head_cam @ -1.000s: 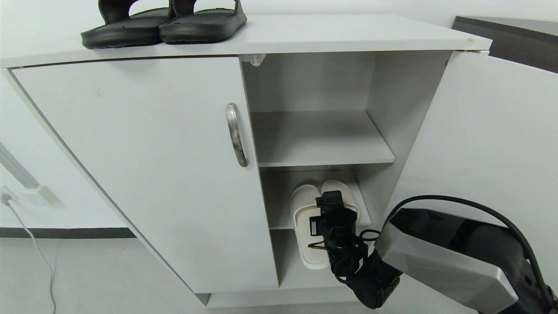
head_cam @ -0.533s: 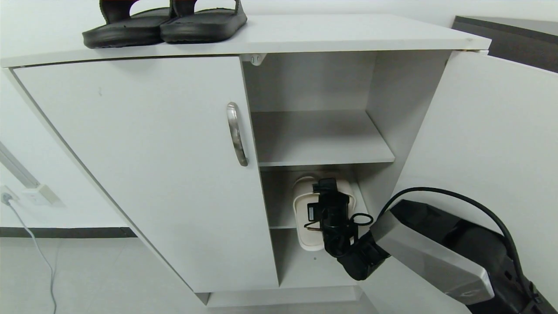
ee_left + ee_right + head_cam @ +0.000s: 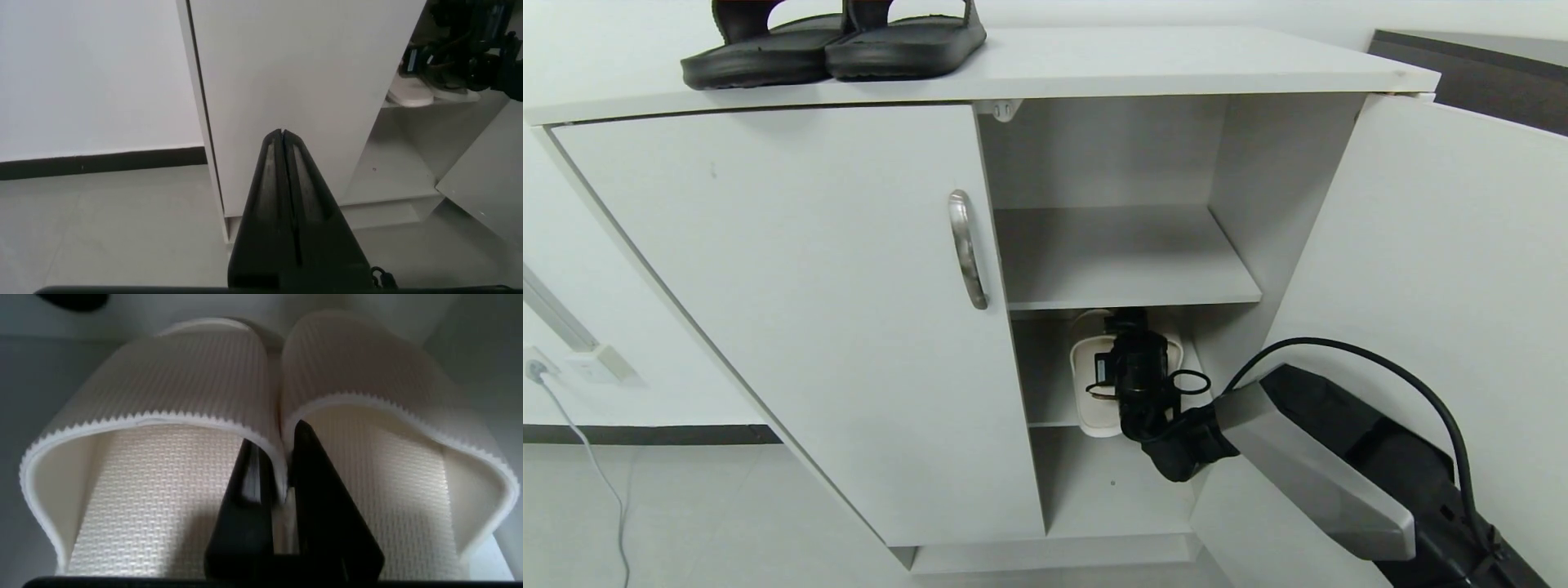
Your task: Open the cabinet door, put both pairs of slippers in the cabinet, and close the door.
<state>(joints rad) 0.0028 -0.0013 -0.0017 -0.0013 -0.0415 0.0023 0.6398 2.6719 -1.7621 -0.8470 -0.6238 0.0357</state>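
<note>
The cabinet [image 3: 1176, 61] stands with its right door [image 3: 1421, 245] swung wide and its left door [image 3: 792, 310] shut. Inside the open half, on the lower shelf [image 3: 1045, 400], lie the white slippers [image 3: 1088, 384] side by side, their near ends at the shelf's front lip. The right gripper [image 3: 1131, 347] reaches into that compartment, its fingers [image 3: 315, 478] clamped on the pair's two inner strap edges, pinched together. The black slippers [image 3: 833, 45] sit on top of the cabinet, above the shut door. The left gripper [image 3: 282, 143] hangs low in front of that door, fingers pressed together, holding nothing.
</note>
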